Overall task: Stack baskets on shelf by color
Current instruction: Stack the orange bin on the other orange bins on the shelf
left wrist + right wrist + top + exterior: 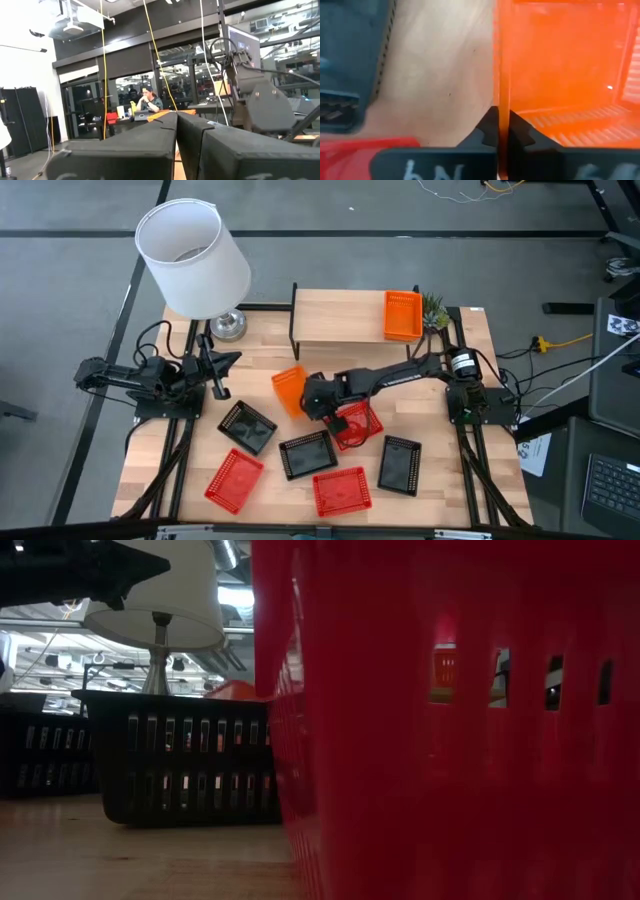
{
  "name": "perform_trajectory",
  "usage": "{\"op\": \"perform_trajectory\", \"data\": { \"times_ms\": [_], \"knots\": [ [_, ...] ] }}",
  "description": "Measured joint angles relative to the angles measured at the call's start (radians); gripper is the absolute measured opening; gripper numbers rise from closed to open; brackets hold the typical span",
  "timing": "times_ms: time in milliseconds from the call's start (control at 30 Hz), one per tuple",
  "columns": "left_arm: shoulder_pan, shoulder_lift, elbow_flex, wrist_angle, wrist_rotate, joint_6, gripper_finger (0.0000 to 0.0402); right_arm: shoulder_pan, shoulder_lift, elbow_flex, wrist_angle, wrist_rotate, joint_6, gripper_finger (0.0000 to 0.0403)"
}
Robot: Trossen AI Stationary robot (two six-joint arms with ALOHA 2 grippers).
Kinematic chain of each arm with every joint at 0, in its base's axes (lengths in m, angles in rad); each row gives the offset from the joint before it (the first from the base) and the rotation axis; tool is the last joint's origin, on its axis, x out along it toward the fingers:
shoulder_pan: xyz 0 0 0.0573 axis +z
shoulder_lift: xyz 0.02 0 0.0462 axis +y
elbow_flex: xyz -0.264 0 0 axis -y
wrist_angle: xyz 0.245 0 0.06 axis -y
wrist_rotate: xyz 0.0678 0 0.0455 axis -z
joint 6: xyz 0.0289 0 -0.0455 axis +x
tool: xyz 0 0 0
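My right gripper (pixel 306 394) reaches to the table's middle and is shut on an orange basket (pixel 289 389) in front of the shelf (pixel 335 317). Another orange basket (pixel 402 314) sits on the shelf's right end. A red basket (pixel 356 427) lies under the right arm. Two more red baskets (pixel 235 478) (pixel 342 490) and three black baskets (pixel 247 425) (pixel 307 453) (pixel 400 463) lie along the near half of the table. My left gripper (pixel 222 363) waits, shut, at the table's left side. My right gripper pinches the orange basket's side wall at its rim (pixel 503 95), one finger inside the basket (pixel 520 131) and one outside (pixel 487 127). It comes from the table's right side, slanting down. The basket looks tilted; I cannot tell whether it is clear of the table.
A white-shaded lamp (pixel 195 255) stands at the far left corner. A small plant (pixel 434 310) sits by the shelf's right end. In the low view a red basket wall (pixel 450 740) fills the near right, with a black basket (pixel 180 755) behind it. Bare wood shows on the shelf's left part.
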State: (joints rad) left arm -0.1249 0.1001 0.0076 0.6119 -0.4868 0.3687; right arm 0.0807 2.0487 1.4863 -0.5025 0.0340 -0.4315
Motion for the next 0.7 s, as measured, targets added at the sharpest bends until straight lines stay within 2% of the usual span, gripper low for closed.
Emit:
{"op": "perform_trajectory", "data": {
  "times_ms": [167,267,433,567,600,700],
  "knots": [
    [0.0,0.0,0.0,0.002,0.001,0.0,0.0,0.008,0.0,0.133,-0.2,0.0,0.006,0.0002],
    [0.0,0.0,0.0,0.003,0.001,0.0,0.0,0.021,-0.001,0.273,-0.359,0.0,-0.004,0.0002],
    [0.0,0.0,0.0,0.002,0.001,0.0,0.0,0.043,-0.001,0.574,-0.716,-0.009,-0.01,0.0001],
    [0.0,0.0,0.0,0.002,0.001,0.0,0.0,0.063,-0.002,0.863,-1.0,0.009,0.063,0.0001],
    [0.0,0.0,0.0,0.002,0.002,0.0,0.0,0.071,-0.027,0.871,-1.015,0.038,0.091,0.0001],
    [0.0,0.0,0.0,0.002,0.003,0.0,0.0,0.092,-0.184,0.748,-0.993,0.123,0.15,0.0001]
  ]
}}
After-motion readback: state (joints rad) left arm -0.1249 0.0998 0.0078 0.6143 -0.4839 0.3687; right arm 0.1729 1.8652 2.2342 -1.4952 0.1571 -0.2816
